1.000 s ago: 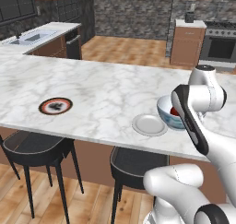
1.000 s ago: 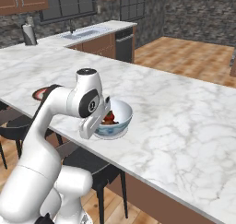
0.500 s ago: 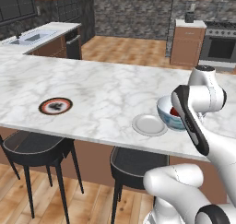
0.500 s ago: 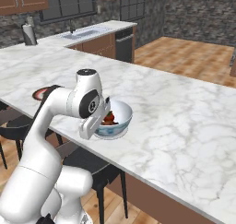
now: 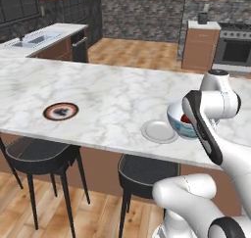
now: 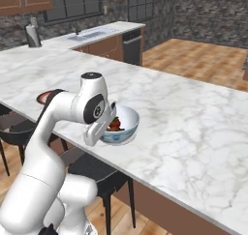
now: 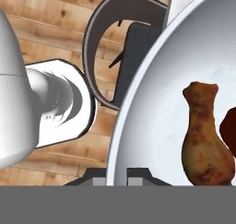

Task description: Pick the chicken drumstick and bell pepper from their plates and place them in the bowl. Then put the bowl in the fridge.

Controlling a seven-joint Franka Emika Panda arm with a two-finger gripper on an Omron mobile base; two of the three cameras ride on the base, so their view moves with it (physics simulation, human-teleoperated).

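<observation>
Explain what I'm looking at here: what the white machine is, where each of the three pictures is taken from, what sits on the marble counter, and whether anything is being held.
The white machine is a robot arm on a base that can drive, in a rendered kitchen. Two pictures come from cameras on the base, behind the arm to its left and right. The third comes from a camera on the hand, looking along the gripper.

On the marble counter sit a dark-centred plate and a plain white plate, both without food. In the air above the counter is the bowl, holding the chicken drumstick and the red bell pepper.

The gripper is shut on the bowl's near rim, one finger on each side.
</observation>
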